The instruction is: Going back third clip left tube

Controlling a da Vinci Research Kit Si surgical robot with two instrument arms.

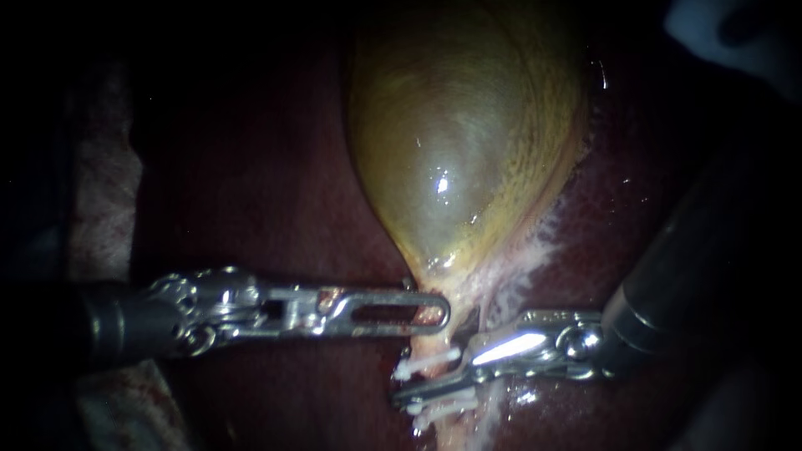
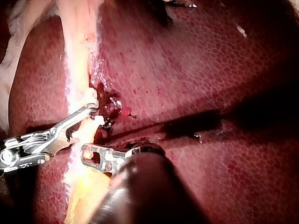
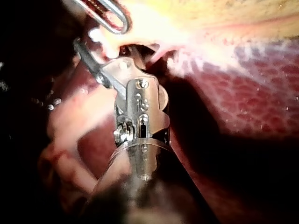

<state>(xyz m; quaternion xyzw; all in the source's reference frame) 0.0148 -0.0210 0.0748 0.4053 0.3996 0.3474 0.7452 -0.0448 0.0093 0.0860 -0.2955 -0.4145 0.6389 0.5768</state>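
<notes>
Your left instrument (image 1: 439, 313) lies level; jaws clamped on the gallbladder (image 1: 459, 142) at its neck | your right instrument (image 1: 434, 359) slants in low; jaws parted astride the tube (image 1: 434, 341); white clips (image 1: 422, 366) touching that tube

Glistening yellow-green gallbladder (image 1: 459, 142), dark red liver (image 1: 267, 192) around it, pale frayed tissue (image 1: 535, 242) along its edge

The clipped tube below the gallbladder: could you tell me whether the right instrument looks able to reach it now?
Probably yes: the right instrument has its open jaws at the tube by the white clips, and the left instrument sits above, not across its path.
</notes>
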